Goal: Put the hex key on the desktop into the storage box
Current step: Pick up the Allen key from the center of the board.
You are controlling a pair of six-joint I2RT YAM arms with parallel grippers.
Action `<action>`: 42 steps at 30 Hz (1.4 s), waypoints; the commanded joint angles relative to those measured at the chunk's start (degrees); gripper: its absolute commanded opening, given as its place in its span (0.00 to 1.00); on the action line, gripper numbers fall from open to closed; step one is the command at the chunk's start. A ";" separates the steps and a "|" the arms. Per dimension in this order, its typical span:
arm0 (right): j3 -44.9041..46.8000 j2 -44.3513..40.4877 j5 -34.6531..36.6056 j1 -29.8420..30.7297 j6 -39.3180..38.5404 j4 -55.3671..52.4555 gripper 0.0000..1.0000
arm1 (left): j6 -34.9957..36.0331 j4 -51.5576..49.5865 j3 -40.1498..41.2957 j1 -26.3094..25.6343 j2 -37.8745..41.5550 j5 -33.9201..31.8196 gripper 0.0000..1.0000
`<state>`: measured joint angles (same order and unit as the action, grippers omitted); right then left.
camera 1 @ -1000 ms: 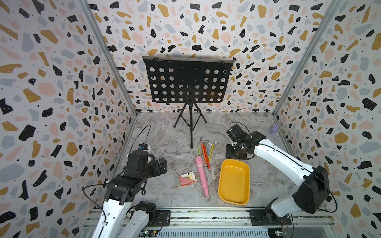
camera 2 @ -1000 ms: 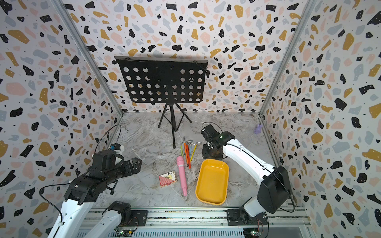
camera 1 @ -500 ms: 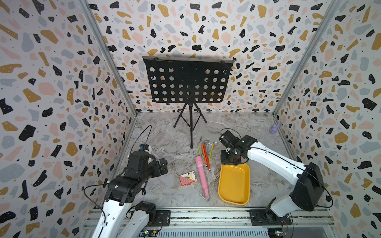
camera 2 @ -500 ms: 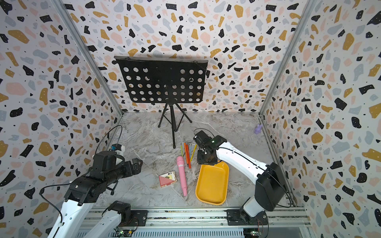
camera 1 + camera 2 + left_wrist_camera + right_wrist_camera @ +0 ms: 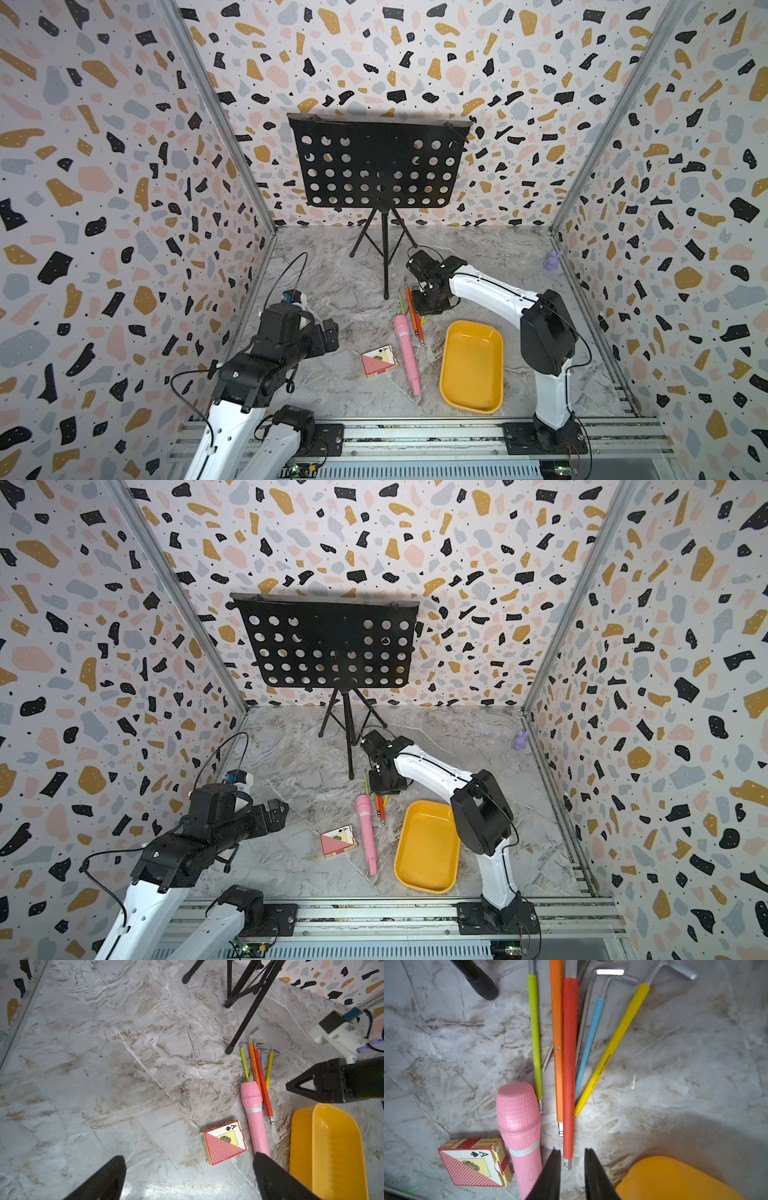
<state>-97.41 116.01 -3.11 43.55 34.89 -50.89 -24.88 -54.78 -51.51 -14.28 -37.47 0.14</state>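
Several hex keys [image 5: 412, 309] with coloured sleeves lie fanned on the marble desktop [image 5: 332, 270], just beyond the yellow-orange storage box [image 5: 471, 370]. My right gripper [image 5: 572, 1150] hangs low over them. Its jaws stand a narrow gap apart, and the bare tip of the red hex key [image 5: 569, 1064] lies in that gap, touching neither finger. In both top views the right gripper [image 5: 426, 307] [image 5: 384, 785] covers the far ends of the keys. My left gripper [image 5: 190, 1164] is wide open and empty, raised at the near left [image 5: 328, 332].
A pink toy microphone [image 5: 405, 353] lies along the keys' left side, with a red card box [image 5: 378, 360] beside it. The black music stand's foot [image 5: 481, 987] rests close to the green key. A small purple figure [image 5: 552, 260] sits by the right wall.
My right arm has swung left from the box's far end to above the hex keys, and its jaws have narrowed. The left arm has not moved.
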 commanded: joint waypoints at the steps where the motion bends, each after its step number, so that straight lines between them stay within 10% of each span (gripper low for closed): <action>1: -5.55 2.85 0.01 -0.90 -3.06 -2.13 0.28 | 0.76 1.84 0.44 -0.48 -0.06 0.69 1.00; 42: -14.54 16.61 -3.65 -2.33 -2.30 -4.26 0.28 | 0.62 2.00 0.57 -0.56 -0.28 0.47 1.00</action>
<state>-110.83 131.90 -6.85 41.21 31.90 -53.30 -24.82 -54.78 -51.48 -14.66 -37.80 0.16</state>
